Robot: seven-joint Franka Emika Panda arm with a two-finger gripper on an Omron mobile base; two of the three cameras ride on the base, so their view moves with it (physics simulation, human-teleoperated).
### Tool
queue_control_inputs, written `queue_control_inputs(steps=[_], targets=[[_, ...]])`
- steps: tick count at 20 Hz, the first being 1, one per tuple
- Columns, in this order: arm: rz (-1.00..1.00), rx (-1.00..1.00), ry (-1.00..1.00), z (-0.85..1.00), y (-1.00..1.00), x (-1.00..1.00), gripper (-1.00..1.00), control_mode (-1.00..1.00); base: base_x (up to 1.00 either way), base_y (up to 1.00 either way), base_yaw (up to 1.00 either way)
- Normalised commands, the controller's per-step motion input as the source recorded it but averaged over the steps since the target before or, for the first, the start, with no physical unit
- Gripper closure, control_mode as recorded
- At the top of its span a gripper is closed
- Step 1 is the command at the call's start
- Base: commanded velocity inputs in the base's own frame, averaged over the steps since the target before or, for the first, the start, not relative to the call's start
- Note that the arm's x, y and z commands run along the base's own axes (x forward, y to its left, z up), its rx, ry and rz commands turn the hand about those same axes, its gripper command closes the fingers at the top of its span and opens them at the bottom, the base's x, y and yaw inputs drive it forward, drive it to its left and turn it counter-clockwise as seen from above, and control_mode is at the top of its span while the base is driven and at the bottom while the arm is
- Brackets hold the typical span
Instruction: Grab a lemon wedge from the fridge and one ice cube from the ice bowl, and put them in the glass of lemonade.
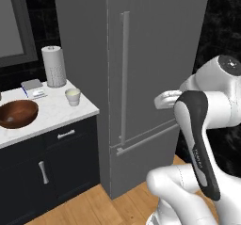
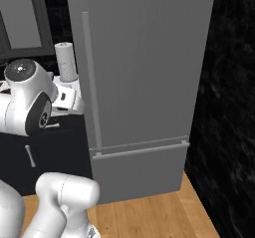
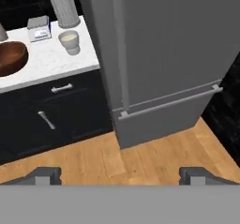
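The tall grey fridge (image 1: 155, 54) (image 2: 144, 72) (image 3: 178, 40) stands shut, its long vertical bar handle (image 1: 124, 73) on the door's left side. The lemon wedge is hidden. On the white counter (image 1: 52, 113) left of the fridge sit the reddish-brown ice bowl (image 1: 18, 113) (image 3: 9, 59) and, nearer the fridge, the off-white glass of lemonade (image 1: 73, 97) (image 3: 69, 41). My gripper (image 3: 121, 177) hangs in the air in front of the fridge door, apart from it. Its dark fingertips (image 3: 47, 175) stand wide apart, open, with nothing between them.
A paper towel roll (image 1: 54, 66) (image 2: 65, 61) and a small flat box (image 1: 34, 88) stand at the back of the counter. Dark cabinets (image 1: 56, 163) with metal pulls run below it. A black wall (image 2: 229, 107) closes the fridge's right side. Wooden floor (image 3: 140, 157) lies in front.
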Motion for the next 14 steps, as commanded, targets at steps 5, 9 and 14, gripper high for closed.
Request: queue_control_inputs(steps=[5,9,14], targets=[[0.29,-0.14,-0.28,0.67,0.01,0.42,-1.00,-1.00,0.00,0.00,0.00],[0.11,-0.06,0.10,0.00,0.06,0.97,-1.00,-1.00,0.00,0.00,0.00],[0.15,0.00,0.07,-0.25,-0.21,0.93,-1.00,-1.00,0.00,0.00,0.00]])
